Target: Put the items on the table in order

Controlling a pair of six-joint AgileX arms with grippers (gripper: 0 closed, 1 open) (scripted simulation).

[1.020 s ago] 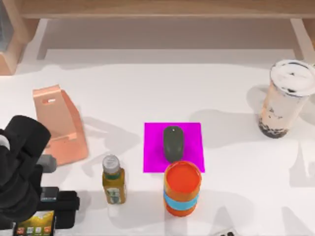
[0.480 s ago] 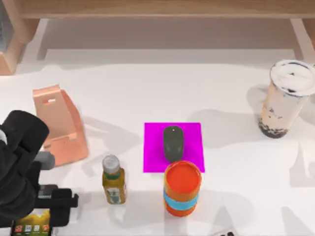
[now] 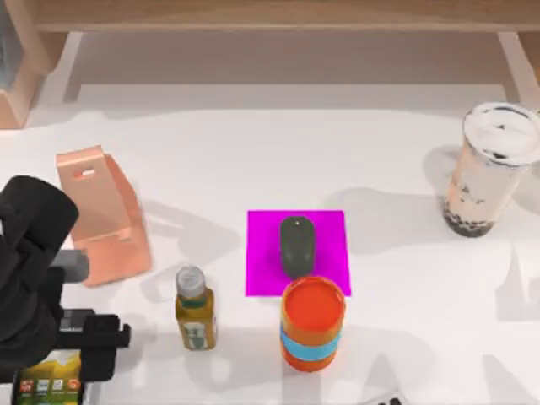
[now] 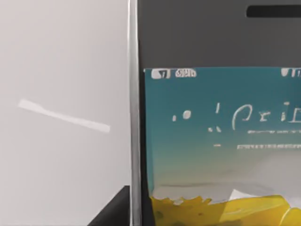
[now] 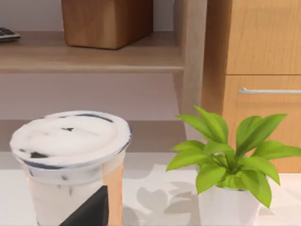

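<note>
Smartphone (image 3: 52, 384) at tabletop's near-left corner under left gripper (image 3: 84, 337); finger state unclear; lift straight up, keep level.

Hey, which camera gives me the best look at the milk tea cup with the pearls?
The top view: the milk-tea cup stands whole at the table's right side, lid to dark pearls at the bottom. The right wrist view shows its lid and upper wall up close, partly behind a dark gripper part.

A light wooden shelf (image 3: 270, 15) ran along the far edge, with a wooden drawer cabinet (image 5: 256, 70) and a potted plant (image 5: 230, 155) nearby.
</note>
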